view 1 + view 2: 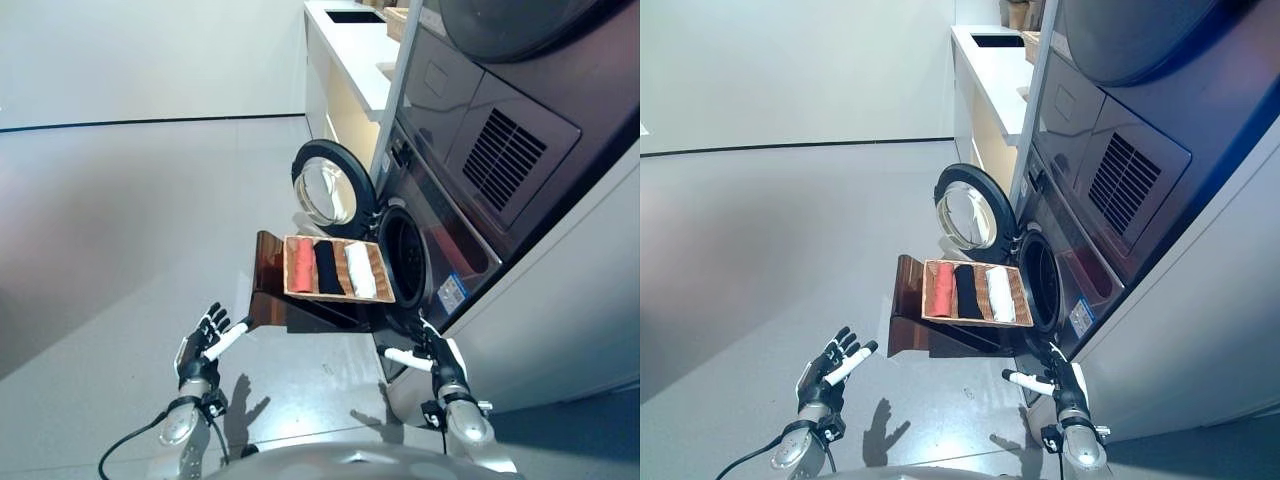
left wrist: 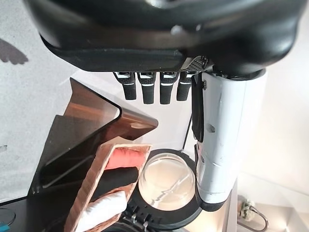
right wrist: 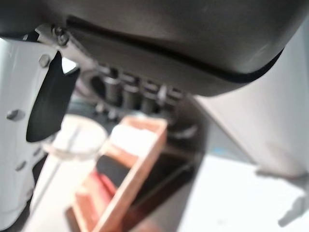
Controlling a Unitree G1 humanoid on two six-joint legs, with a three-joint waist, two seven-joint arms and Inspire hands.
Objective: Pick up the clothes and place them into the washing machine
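Three rolled cloths, coral (image 1: 303, 263), black (image 1: 328, 266) and white (image 1: 360, 269), lie in a woven basket (image 1: 381, 270) on a glossy brown stand (image 1: 268, 270) before the washer's round open door (image 1: 326, 187). Left hand (image 1: 203, 342) and right hand (image 1: 434, 352) hang empty, fingers straight.

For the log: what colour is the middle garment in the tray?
Black, clearest in the left eye view.

bright, even indoor light. the pale floor (image 1: 120, 250) carries a broad soft shadow band on the robot's left and small hand-shaped shadows near its lower edge. the washing machine (image 1: 450, 230) front gleams with reflections, and its open door (image 1: 325, 190) glass glares. the right wrist view is blurred throughout; the left wrist view is sharper.
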